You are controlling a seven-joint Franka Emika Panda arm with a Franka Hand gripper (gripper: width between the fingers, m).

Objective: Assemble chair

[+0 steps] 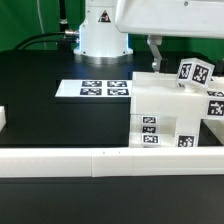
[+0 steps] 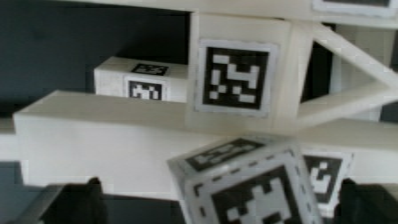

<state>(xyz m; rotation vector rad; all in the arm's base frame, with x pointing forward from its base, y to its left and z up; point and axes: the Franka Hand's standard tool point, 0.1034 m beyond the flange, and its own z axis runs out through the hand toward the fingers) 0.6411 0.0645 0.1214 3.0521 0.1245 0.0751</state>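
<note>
The chair's white pieces (image 1: 165,115) stand joined as a blocky stack at the exterior view's right, with square tags on the front and side. One tagged post end sticks up at its top right. My gripper (image 1: 155,55) hangs just above the stack's top, with its fingers on either side of that post. In the wrist view a tagged post (image 2: 249,185) rises close to the camera between my dark fingers (image 2: 71,200), nearer one side, with a gap on the other. The jaws stand wide apart. Behind it lie a white slab (image 2: 107,120) and a tagged upright (image 2: 237,72).
The marker board (image 1: 105,88) lies flat on the black table before the robot base (image 1: 100,35). A long low white border wall (image 1: 100,160) runs along the front. A small white piece (image 1: 3,120) shows at the exterior view's left edge.
</note>
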